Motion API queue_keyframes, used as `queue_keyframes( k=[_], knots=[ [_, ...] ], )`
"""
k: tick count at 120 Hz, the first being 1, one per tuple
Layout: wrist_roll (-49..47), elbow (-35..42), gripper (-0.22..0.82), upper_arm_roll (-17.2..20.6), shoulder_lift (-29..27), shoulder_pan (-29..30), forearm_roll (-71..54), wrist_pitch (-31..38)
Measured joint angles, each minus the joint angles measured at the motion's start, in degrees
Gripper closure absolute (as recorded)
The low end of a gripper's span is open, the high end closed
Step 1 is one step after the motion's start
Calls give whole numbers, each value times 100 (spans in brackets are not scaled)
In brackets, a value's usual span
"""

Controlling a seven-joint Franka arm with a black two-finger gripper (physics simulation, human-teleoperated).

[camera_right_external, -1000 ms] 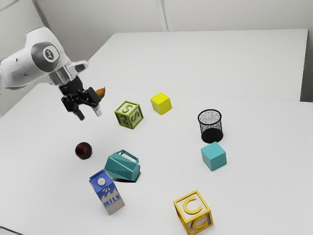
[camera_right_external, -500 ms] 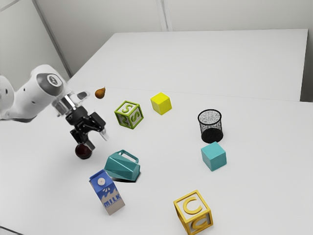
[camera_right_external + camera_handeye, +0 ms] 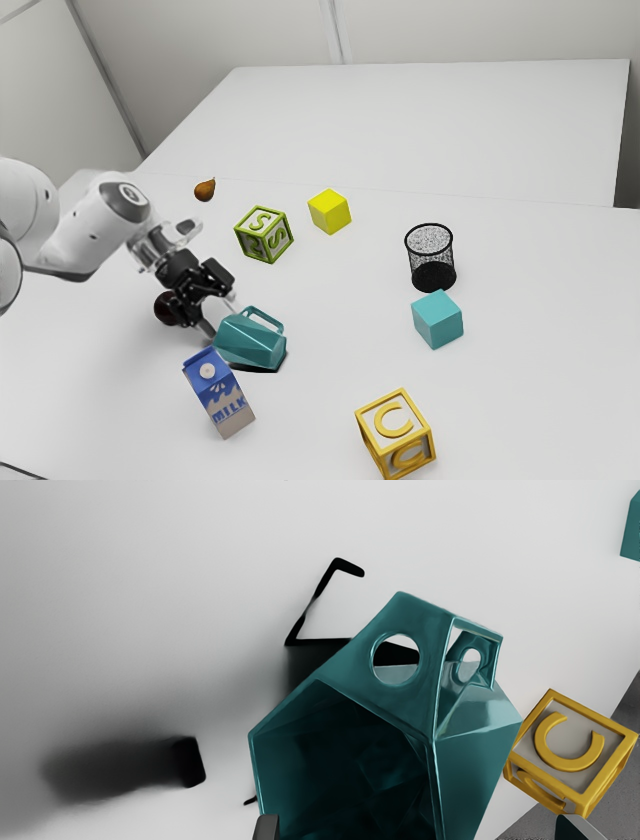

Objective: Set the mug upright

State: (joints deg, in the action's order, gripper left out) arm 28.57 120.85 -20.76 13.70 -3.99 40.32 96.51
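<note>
The mug [image 3: 250, 343] is seen lying on its side on the counter [image 3: 530, 290], beside the milk carton [image 3: 219, 395], its mouth turned toward the hand [image 3: 221, 317] and its handle [image 3: 266, 316] held clear of the surface. The hand is open, its fingers set wide at the mouth end; whether the rim is touched cannot be told.

A stiff, hollow body is suggested by the flat facets, probably fairly light for its bulk. The glossy finish may prove slippery, and the slanted faces could let the fingers slide if they are not met squarely; brittleness is best assumed. The hold would best be taken on the walls near the mouth, so that this end can be raised while the base is brought down flat. The handle could be gripped too, but a swing of the body might follow.

Within the mug only dark inner facets are made out, and no contents can be told. The carton is standing upright, with whatever it holds hidden by its walls. The mesh bin [image 3: 432, 258] is also upright, its top open and its dark bottom visible through the netting.
</note>
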Motion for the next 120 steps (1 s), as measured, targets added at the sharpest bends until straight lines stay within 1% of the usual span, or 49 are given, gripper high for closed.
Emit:
queue_keyframes(
  k=[36,55,64,87,120],
  knots=[
    [66,32,1,154,90,-39,359,-15],
    [17,86,7,259,90,-41,530,-20],
    [-16,89,15,292,87,-42,575,-16],
    [-131,83,40,383,-68,-41,657,14],
    [-388,44,66,546,-244,-43,675,42]
  ],
)
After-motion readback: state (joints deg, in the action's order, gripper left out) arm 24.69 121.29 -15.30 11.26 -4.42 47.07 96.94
